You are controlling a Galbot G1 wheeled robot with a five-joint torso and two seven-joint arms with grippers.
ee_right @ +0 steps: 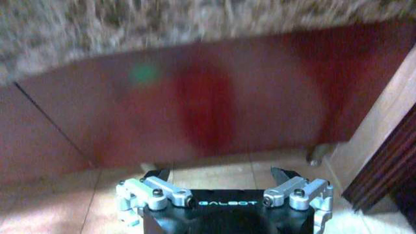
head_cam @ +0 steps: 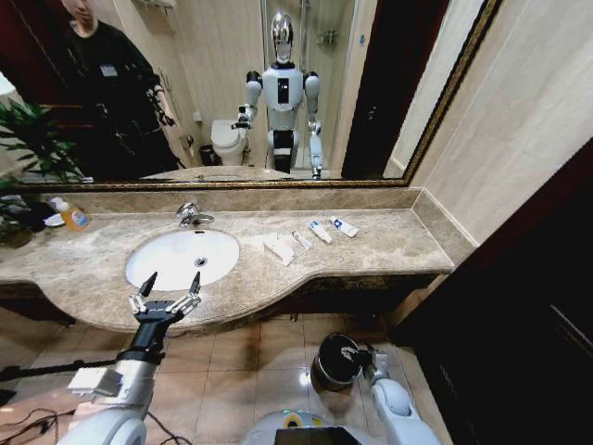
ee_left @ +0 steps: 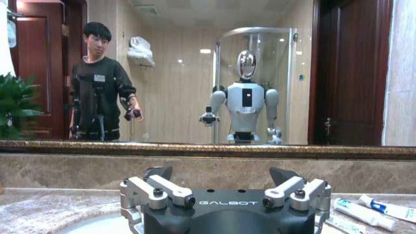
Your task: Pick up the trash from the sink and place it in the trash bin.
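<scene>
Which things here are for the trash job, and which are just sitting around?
For the job: trash on the countertop, sink, trash bin, left gripper, right gripper.

Just sitting around: soap bottle, plant, mirror.

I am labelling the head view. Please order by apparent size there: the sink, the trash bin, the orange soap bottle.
1. the sink, clearly largest.
2. the trash bin, on the floor and nearer the camera, so its look may flatter it.
3. the orange soap bottle, smallest.
</scene>
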